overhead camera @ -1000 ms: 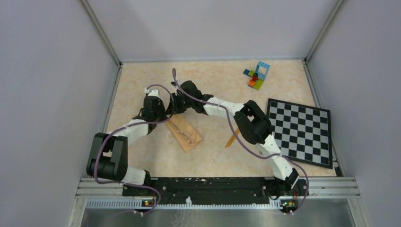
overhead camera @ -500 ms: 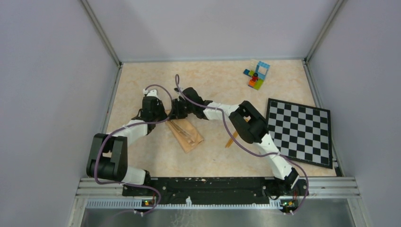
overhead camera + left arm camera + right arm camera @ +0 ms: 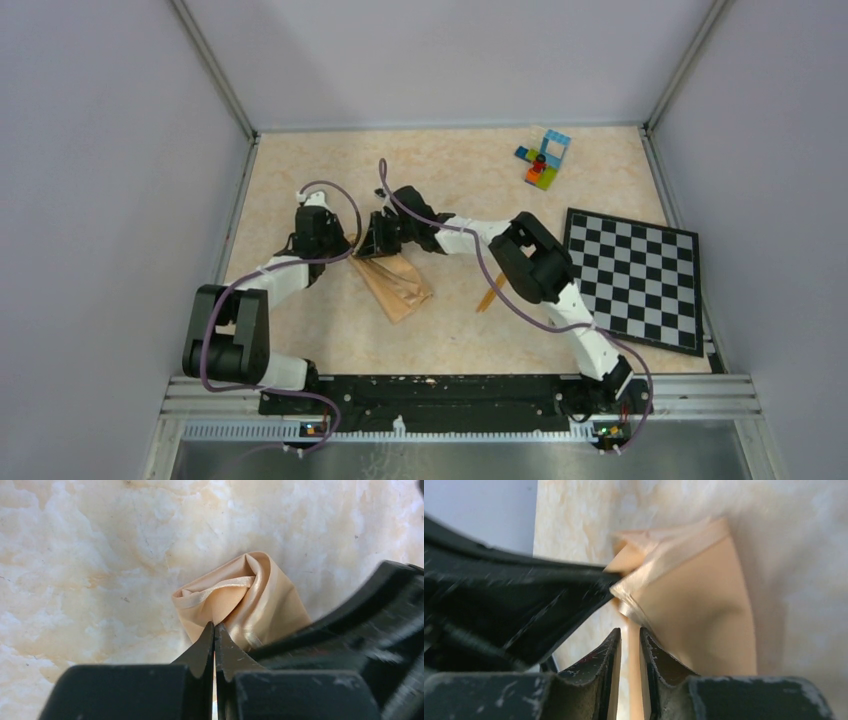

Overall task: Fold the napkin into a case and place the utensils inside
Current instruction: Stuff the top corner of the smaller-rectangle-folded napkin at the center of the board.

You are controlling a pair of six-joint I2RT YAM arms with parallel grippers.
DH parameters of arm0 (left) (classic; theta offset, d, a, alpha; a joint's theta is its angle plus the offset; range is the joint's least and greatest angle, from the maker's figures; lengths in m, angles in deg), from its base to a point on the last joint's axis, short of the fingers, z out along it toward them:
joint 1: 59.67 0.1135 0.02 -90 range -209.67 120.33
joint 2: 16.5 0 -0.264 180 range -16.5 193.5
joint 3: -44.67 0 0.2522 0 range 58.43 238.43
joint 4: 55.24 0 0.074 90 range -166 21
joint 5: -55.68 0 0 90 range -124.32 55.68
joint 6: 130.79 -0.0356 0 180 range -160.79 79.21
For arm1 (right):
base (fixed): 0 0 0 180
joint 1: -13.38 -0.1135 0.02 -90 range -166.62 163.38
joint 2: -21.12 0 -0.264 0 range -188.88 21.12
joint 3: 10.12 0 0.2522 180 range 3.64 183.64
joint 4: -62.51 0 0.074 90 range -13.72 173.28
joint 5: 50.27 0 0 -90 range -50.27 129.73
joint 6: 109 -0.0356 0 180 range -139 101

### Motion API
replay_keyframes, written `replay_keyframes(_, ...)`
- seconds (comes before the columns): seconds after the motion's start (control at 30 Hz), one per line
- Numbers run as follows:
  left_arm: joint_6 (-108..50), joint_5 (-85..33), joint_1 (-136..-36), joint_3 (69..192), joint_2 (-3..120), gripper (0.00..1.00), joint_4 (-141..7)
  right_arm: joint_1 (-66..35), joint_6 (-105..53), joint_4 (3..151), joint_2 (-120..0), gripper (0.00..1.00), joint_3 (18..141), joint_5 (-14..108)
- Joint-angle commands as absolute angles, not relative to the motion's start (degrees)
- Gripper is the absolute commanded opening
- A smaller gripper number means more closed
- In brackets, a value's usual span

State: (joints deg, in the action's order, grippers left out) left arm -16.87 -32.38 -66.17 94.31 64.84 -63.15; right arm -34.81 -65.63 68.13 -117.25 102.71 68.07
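While both arms lean in from the near edge, seen from above, the left pincer (image 3: 347,253) and the right pincer (image 3: 372,248) meet tip to tip at the far end of the napkin (image 3: 398,287). The napkin lies left of the table's (image 3: 300,170) middle as a narrow folded strip, running slantwise from the pincers back toward the near edge. Two orange utensils lie side by side, bare on the table to the right of the napkin, apart from it and partly under the right arm; I cannot tell from here which utensils they are. Toy bricks (image 3: 542,160) sit near the far right corner, and a checkered board (image 3: 635,275) lies along the right edge.

From the left wrist, the left pincer (image 3: 215,630) is closed, its pointed tips pressed together on a fold of the napkin (image 3: 240,597), which bunches into a raised, curled end just beyond them. The black body of the right pincer (image 3: 380,615) crowds in from the right, touching the cloth.

From the right wrist, the right pincer (image 3: 629,636) is nearly closed, with a thin edge of the napkin (image 3: 694,615) showing through the slim open gap between its fingers (image 3: 651,652). The cloth fans out wide and smooth beyond them. The left pincer (image 3: 524,595) reaches in from the left, its tip at the same corner.
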Motion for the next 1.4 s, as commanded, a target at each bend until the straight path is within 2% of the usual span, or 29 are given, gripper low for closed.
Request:
replay_keyframes(0.0, -16.88, -30.57, -65.65, 93.36, 62.96, 0.00, -61.96, -34.16, -61.98, 67.39, -106.93, 0.21, 97.71, 70.16)
replay_keyframes(0.23, -17.01, -29.64, -65.55, 93.13, 62.53, 0.00, -61.97, -32.15, -60.35, 66.22, -107.32, 0.22, 96.06, 70.48)
replay_keyframes(0.4, -17.06, -29.21, -65.55, 93.06, 62.63, 0.00, -61.71, -31.87, -57.79, 67.91, -111.62, 0.22, 101.32, 70.23)
replay_keyframes(0.67, -16.45, -28.08, -65.55, 93.45, 62.38, 0.00, -61.53, -33.68, -60.83, 67.36, -117.11, 0.13, 106.35, 71.04)
replay_keyframes(0.87, -15.89, -27.12, -65.47, 93.46, 62.25, 0.00, -61.38, -34.43, -65.25, 60.73, -117.22, 0.12, 103.00, 70.57)
replay_keyframes(1.1, -13.31, -24.66, -65.51, 92.97, 63.31, 0.00, -60.58, -34.94, -78.10, 51.02, -123.30, 0.11, 107.75, 63.43)
replay_keyframes(1.37, -15.12, -28.14, -65.47, 94.81, 62.16, 0.00, -63.03, -36.37, -75.89, 59.19, -121.81, 0.10, 105.55, 58.17)
